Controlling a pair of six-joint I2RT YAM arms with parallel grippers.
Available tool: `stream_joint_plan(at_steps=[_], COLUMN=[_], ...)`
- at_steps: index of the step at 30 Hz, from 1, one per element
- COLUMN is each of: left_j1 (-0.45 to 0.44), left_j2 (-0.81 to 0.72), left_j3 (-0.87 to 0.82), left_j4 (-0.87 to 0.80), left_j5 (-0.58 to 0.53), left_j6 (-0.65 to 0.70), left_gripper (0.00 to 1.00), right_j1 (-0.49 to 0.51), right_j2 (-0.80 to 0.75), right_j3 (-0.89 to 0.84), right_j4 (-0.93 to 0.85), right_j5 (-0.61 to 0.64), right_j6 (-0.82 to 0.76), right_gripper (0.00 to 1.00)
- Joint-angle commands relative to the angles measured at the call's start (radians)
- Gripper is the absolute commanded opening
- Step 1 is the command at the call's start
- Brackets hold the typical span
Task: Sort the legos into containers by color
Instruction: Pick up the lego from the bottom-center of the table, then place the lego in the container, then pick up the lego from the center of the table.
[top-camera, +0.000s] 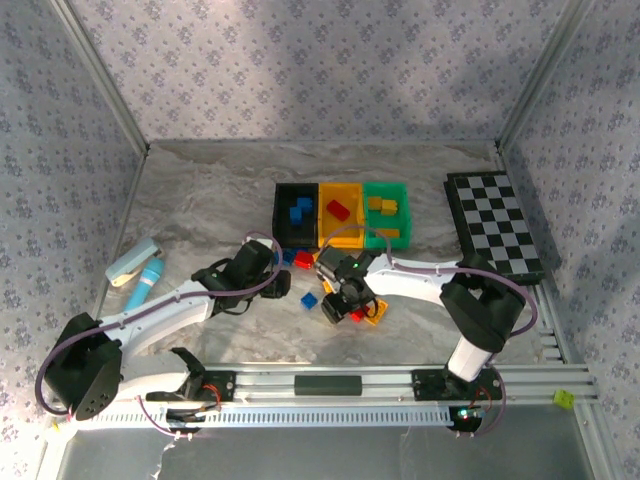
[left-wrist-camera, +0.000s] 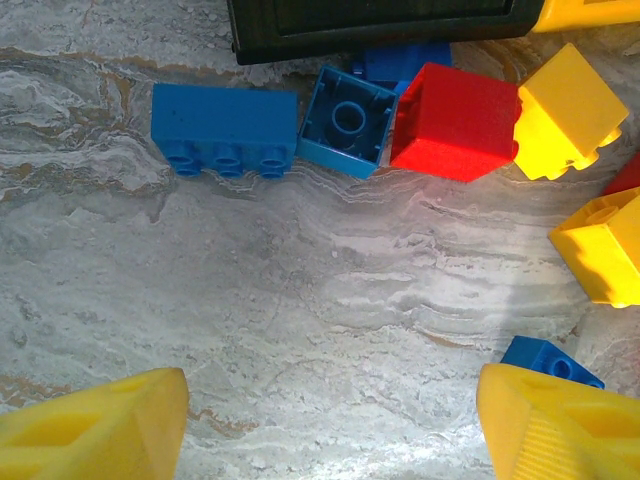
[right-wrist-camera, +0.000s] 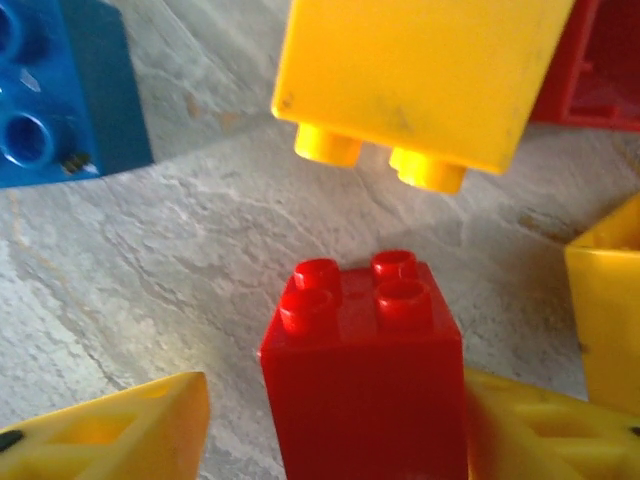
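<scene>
Left tool (left-wrist-camera: 325, 430): you have its fingers well apart over bare marbled tabletop (left-wrist-camera: 300, 300), with nothing between them. Ahead of it, just in front of the black bin (left-wrist-camera: 380, 25), loose legos lie in a row. A long blue brick (left-wrist-camera: 225, 128) lies on its side. A square blue brick (left-wrist-camera: 347, 120) sits hollow side up just beside it. Then come a red cube (left-wrist-camera: 455, 120) and a tilted yellow brick (left-wrist-camera: 565, 112).

Right tool (right-wrist-camera: 330, 430): your fingers straddle a red brick (right-wrist-camera: 365, 360) on its side, studs pointing ahead. One finger (right-wrist-camera: 545, 430) sits against the brick. The other finger (right-wrist-camera: 120, 430) leaves a strip of tabletop showing beside the brick, so the tool is apart, not clamped. Just beyond lies a yellow brick on its side (right-wrist-camera: 420, 80), its studs pointing toward the red one. A blue brick corner (right-wrist-camera: 50, 100) shows at upper left.

Overhead: the three bins stand side by side at mid-tabletop, the black one, the orange-yellow bin (top-camera: 341, 241) and the green bin (top-camera: 388, 240).
- Black holds blue bricks (top-camera: 300, 210).
- Orange-yellow holds a red one (top-camera: 337, 209).
- Green holds yellow ones (top-camera: 382, 206).

The right tool sits low over the loose pile, the left one higher beside it, just in front of the bins.
</scene>
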Motion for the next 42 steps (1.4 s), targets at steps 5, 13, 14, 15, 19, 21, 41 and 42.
stream_joint_plan(at_steps=[5, 13, 14, 15, 19, 21, 41, 42], left_j1=[-0.003, -0.004, -0.004, -0.004, -0.005, -0.008, -0.043, -0.051], left_j2=[-0.014, -0.038, -0.035, -0.032, -0.032, -0.042, 0.075, 0.106], left_j3=[-0.002, -0.029, -0.029, -0.029, -0.032, -0.030, 0.059, 0.081], left_j4=[0.015, 0.015, 0.013, 0.008, 0.008, -0.003, 0.031, 0.033], left_j5=[-0.001, 0.013, 0.021, 0.026, 0.048, 0.053, 0.145, 0.152], left_j6=[-0.015, -0.029, -0.030, -0.033, -0.043, -0.050, -0.043, -0.038], left_gripper=[0.75, 0.75, 0.75, 0.75, 0.75, 0.75, 0.77, 0.77], right_j1=[0.011, -0.070, -0.106, -0.138, -0.229, -0.270, -0.257, -0.256], right_j2=[-0.015, -0.109, -0.111, -0.105, -0.043, 0.019, -0.136, -0.174], right_j3=[0.011, 0.114, 0.143, 0.174, 0.296, 0.358, 0.153, 0.110], right_j4=[-0.019, -0.020, -0.019, -0.018, 0.032, 0.047, 0.082, 0.084], right_j5=[0.026, 0.026, 0.023, 0.026, 0.086, 0.091, 0.139, 0.135], right_j6=[0.025, -0.034, -0.042, -0.039, -0.005, 0.016, 0.117, 0.129], right_gripper=[0.37, 0.35, 0.35, 0.36, 0.36, 0.37, 0.64, 0.64])
